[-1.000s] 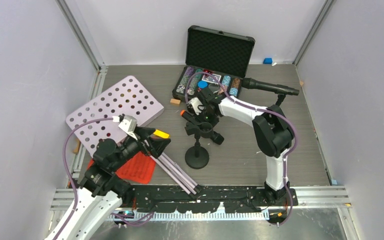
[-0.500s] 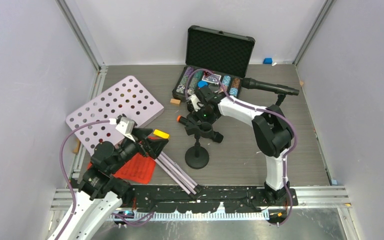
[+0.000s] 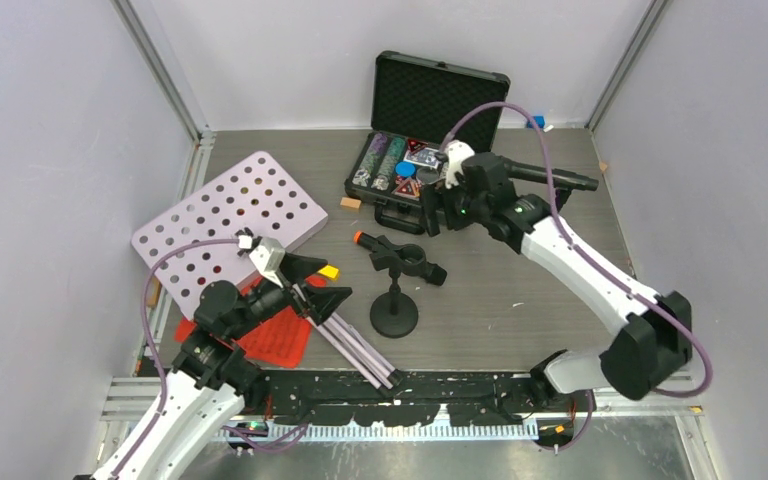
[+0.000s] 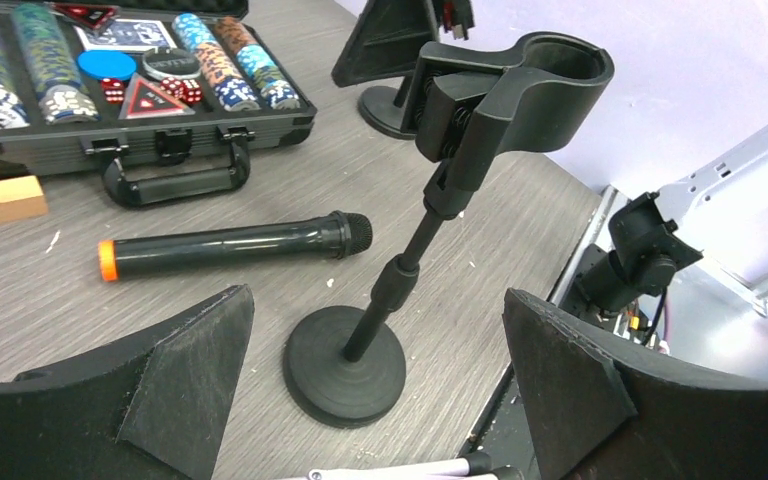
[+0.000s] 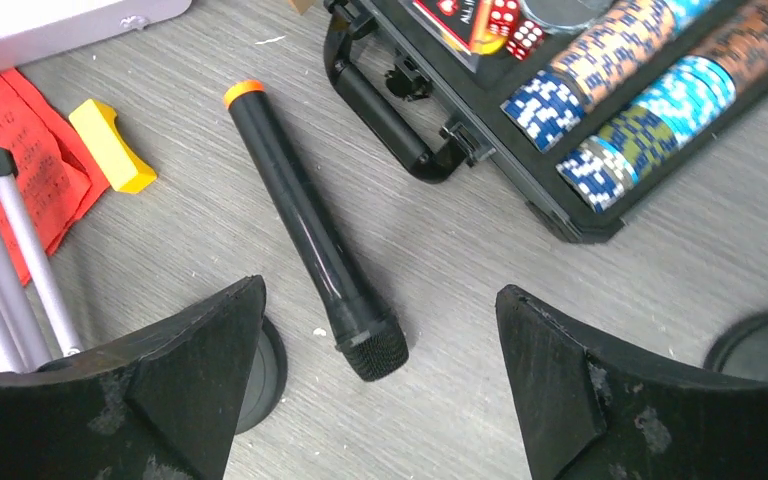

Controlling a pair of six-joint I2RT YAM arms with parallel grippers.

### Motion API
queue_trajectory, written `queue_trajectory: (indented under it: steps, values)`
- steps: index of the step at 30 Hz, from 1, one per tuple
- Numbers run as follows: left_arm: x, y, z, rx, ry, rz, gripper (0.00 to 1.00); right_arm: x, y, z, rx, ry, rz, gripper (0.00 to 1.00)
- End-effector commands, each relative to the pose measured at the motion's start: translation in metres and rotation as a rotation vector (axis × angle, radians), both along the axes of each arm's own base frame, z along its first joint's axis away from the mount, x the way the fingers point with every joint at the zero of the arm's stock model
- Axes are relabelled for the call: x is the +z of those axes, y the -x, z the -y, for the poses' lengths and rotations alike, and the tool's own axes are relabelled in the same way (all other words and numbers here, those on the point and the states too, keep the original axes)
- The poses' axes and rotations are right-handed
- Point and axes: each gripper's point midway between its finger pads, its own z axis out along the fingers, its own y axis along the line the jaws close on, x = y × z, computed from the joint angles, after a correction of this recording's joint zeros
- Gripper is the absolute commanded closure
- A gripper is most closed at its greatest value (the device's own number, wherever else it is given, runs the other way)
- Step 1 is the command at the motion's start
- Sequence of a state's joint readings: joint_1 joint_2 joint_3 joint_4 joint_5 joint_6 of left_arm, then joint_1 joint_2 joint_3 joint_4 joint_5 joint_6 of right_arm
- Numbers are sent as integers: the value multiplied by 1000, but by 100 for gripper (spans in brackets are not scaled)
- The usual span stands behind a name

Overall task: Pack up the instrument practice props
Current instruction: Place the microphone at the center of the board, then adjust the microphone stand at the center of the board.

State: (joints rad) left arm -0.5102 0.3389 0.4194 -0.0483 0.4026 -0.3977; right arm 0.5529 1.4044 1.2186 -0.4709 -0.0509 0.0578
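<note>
A black microphone (image 3: 396,256) (image 5: 305,220) (image 4: 230,245) with an orange end lies flat on the table beside an empty black pole with a round base (image 3: 394,315) (image 4: 345,365). A second microphone (image 3: 540,176) sits on its pole at the back right. My right gripper (image 3: 430,207) (image 5: 378,300) hovers open above the lying microphone's head, holding nothing. The white hole-punched music rack (image 3: 230,215) lies at the left with its silver tripod legs (image 3: 352,342) (image 5: 10,255) over the red sheet-music pages (image 3: 275,338) (image 5: 5,125). My left gripper (image 3: 325,283) (image 4: 377,295) is open above the legs, facing the empty pole.
An open black case of poker chips (image 3: 415,165) (image 5: 580,110) stands at the back centre. A yellow block (image 3: 330,271) (image 5: 112,145) lies by the red pages, a small wooden block (image 3: 350,202) near the case, and a blue block (image 3: 535,122) by the back wall.
My right gripper opened off the orange-ended microphone, then rose and swung away toward the back right. The microphone stays on the table. My left gripper edged slightly right.
</note>
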Motion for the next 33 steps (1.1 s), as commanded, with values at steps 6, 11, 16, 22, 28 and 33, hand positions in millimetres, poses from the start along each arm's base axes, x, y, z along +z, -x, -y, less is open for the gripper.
queue_trajectory:
  steps: [6, 11, 16, 22, 28, 33]
  values:
    - [28, 3, 19, -116, 87, 87, 2, 91, 32, 41, -100, -158, 219, 11]
    - [19, -5, 28, -134, 138, 48, 1, 132, 56, 51, -85, -217, 289, 11]
    - [-2, -13, 40, -103, 142, 69, 1, 146, 75, 58, -47, -233, 348, 11]
    - [-19, -10, 80, -148, 25, 168, 2, 149, 84, 67, -44, -214, 374, 11]
    - [-44, -20, 108, -158, -27, 195, 2, 148, 96, 65, 3, -219, 375, 11]
    - [-38, -29, 117, -142, 15, 240, 2, 144, 101, 66, 15, -219, 373, 11]
